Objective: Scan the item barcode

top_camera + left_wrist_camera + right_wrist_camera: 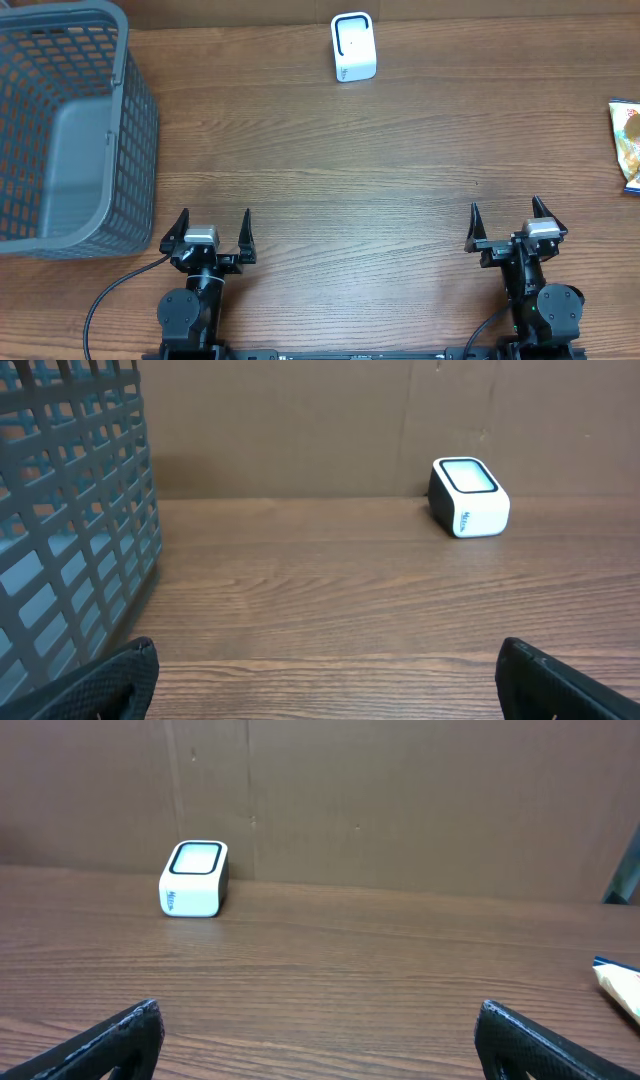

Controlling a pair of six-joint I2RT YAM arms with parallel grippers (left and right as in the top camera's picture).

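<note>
Overhead: left gripper [214, 225] and right gripper [506, 215] both stand with jaws apart, empty; the snack packet [625, 145] lies at the far right edge of the table [400, 180]. Right wrist: only the packet's corner is visible. It is likely light, soft, slippery film, so grip along a sealed edge.

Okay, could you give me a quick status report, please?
Left gripper, right gripper open, empty. Snack packet untouched at right edge. Scanner at back, nothing blocking.
</note>
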